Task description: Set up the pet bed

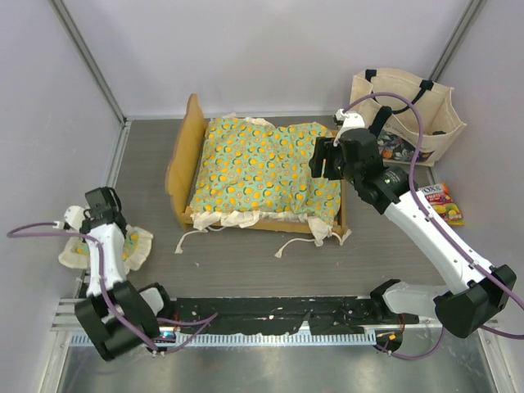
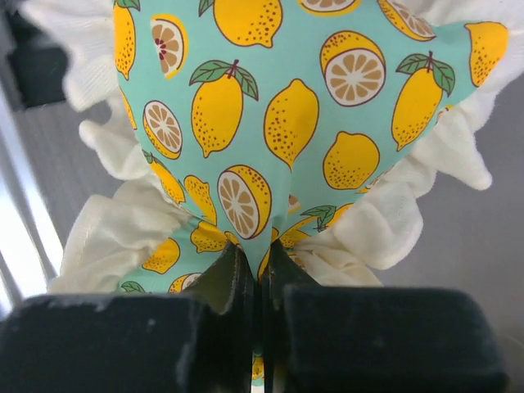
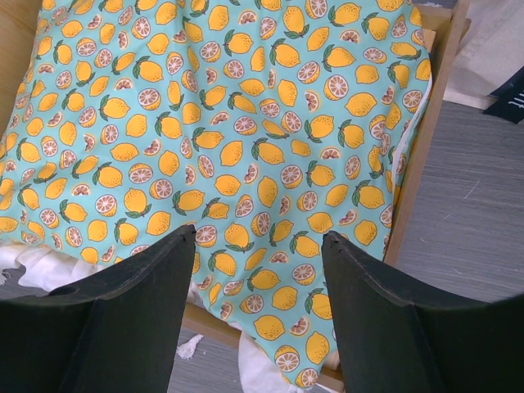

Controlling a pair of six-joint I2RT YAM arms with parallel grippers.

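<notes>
The pet bed stands mid-table: a light-wood frame [image 1: 182,155] with its curved headboard to the left, and the green lemon-print mattress [image 1: 262,168] lying inside it. My right gripper [image 1: 323,161] hovers open over the mattress's right end. In the right wrist view its fingers [image 3: 260,237] are spread above the print [image 3: 221,123], beside the frame's rail [image 3: 426,139]. At the far left, my left gripper [image 1: 106,239] is shut on a small matching ruffled pillow [image 1: 137,246]. The left wrist view shows the jaws [image 2: 262,262] pinching a fold of the pillow [image 2: 286,106].
A cream tote bag [image 1: 409,106] stands at the back right, with a colourful packet [image 1: 446,202] lying in front of it. Cream ties [image 1: 192,239] trail from the bed's near side onto the grey table. Walls close in the left, back and right.
</notes>
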